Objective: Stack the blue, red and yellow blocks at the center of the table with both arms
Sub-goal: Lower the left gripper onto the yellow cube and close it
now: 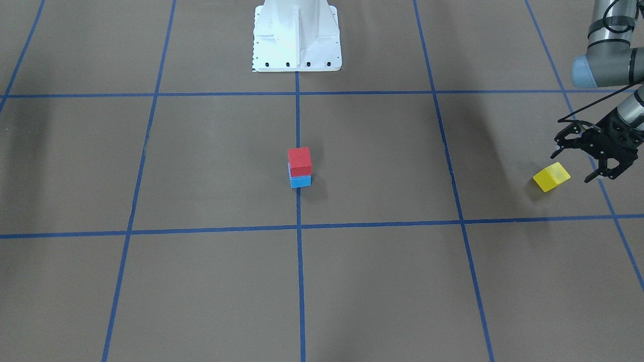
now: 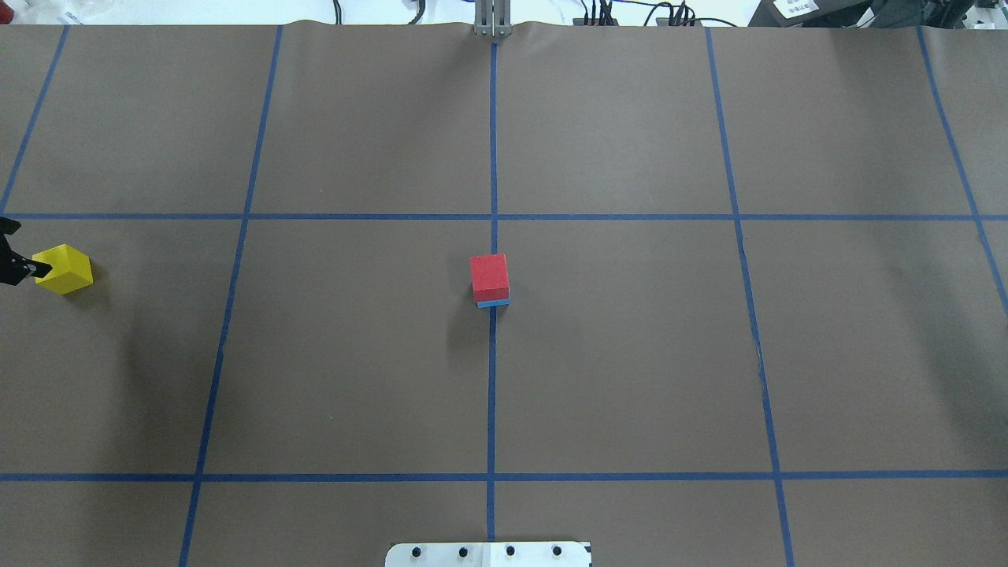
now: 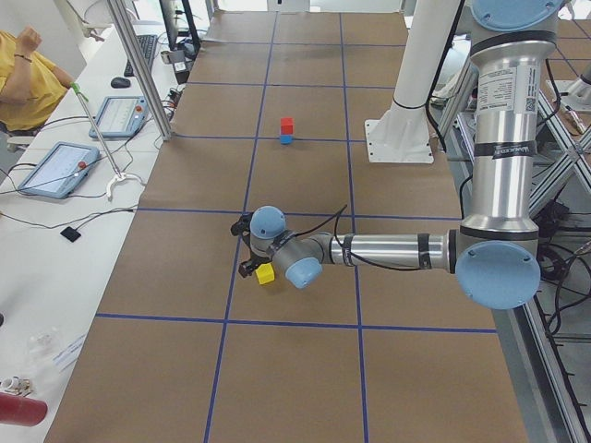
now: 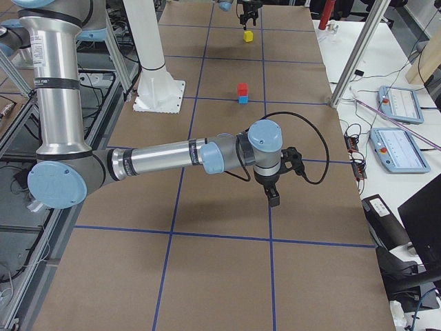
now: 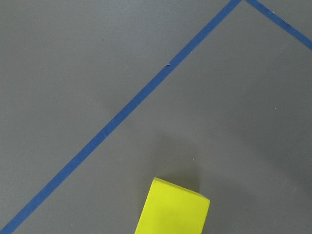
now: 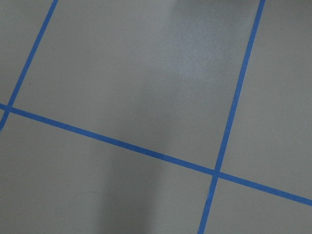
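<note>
A red block (image 1: 299, 161) sits on a blue block (image 1: 301, 181) at the table's centre, on the middle tape line; the stack also shows in the overhead view (image 2: 489, 277). A yellow block (image 1: 551, 176) lies alone on the table far to my left side (image 2: 64, 268). My left gripper (image 1: 573, 165) is open and empty, hovering just beside and above the yellow block, apart from it. The left wrist view shows the yellow block (image 5: 173, 212) at its bottom edge. My right gripper (image 4: 275, 196) shows only in the exterior right view, low over bare table; it is open.
The white robot base (image 1: 297, 35) stands at the table's robot-side edge. Blue tape lines (image 2: 492, 394) divide the brown table into squares. Side benches hold tablets (image 3: 60, 168) and cables; a person in yellow (image 3: 23, 74) sits beyond the bench.
</note>
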Available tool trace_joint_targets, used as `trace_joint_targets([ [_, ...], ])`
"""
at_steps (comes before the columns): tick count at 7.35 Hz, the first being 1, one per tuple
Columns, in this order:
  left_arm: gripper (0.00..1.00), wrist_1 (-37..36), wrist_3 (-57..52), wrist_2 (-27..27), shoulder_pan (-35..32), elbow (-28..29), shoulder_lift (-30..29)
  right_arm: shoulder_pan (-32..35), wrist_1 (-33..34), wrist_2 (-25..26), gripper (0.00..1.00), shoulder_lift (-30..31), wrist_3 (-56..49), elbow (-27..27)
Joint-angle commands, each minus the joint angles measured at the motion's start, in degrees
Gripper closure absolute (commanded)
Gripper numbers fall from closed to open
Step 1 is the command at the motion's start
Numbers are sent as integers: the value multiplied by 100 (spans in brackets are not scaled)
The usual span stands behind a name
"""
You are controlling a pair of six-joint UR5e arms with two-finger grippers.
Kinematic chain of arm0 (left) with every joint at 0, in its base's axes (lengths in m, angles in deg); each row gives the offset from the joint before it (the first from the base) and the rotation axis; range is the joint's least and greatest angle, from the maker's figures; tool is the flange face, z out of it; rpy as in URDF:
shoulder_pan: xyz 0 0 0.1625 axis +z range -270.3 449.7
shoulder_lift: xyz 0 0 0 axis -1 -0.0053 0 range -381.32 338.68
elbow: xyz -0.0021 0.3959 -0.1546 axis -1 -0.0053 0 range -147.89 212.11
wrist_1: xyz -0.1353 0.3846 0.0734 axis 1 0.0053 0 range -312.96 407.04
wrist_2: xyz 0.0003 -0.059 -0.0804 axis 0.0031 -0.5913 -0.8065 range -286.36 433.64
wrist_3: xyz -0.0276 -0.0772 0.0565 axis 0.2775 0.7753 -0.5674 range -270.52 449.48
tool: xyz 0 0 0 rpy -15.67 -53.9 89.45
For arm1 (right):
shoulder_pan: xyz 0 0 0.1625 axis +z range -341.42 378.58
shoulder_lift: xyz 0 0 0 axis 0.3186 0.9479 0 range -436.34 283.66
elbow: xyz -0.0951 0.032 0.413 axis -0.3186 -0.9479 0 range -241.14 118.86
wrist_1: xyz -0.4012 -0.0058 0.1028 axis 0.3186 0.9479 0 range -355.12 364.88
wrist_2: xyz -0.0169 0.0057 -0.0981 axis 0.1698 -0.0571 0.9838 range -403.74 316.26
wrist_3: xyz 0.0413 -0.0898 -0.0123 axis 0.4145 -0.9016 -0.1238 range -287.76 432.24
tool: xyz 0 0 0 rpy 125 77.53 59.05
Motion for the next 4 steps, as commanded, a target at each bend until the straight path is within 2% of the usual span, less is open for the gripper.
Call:
trace_joint_targets([
  [1, 1, 28, -9, -3, 63, 355, -295, 0, 0, 9, 0, 0, 0, -6],
  [4, 1, 300, -53, -38, 238, 365, -165, 0, 18, 9, 0, -62, 0, -15],
])
